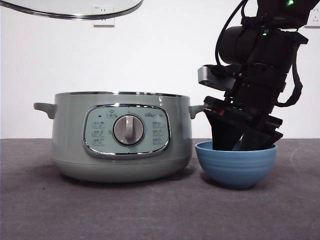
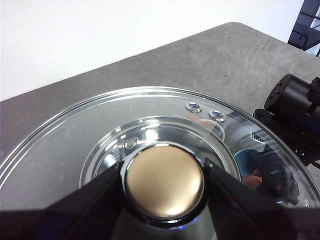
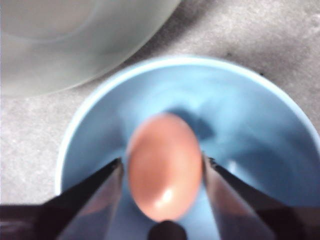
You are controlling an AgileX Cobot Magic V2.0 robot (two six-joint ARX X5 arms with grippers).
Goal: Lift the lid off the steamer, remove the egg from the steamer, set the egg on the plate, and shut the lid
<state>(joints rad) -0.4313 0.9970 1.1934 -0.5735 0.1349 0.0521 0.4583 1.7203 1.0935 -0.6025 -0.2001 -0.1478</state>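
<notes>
Left pincer (image 2: 164, 182) is clamping the lid (image 1: 75, 10) by its knob, upper left of frame. Right pincer (image 3: 162, 172) is releasing the egg (image 3: 164, 167) inside the blue bowl (image 1: 236, 170), lower right, just beside the open steamer (image 1: 122, 137).

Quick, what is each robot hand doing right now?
Left end effector: shut on the lid's knob, lid held up above the steamer.
Right end effector: opening to release the egg, down inside the blue bowl.
</notes>
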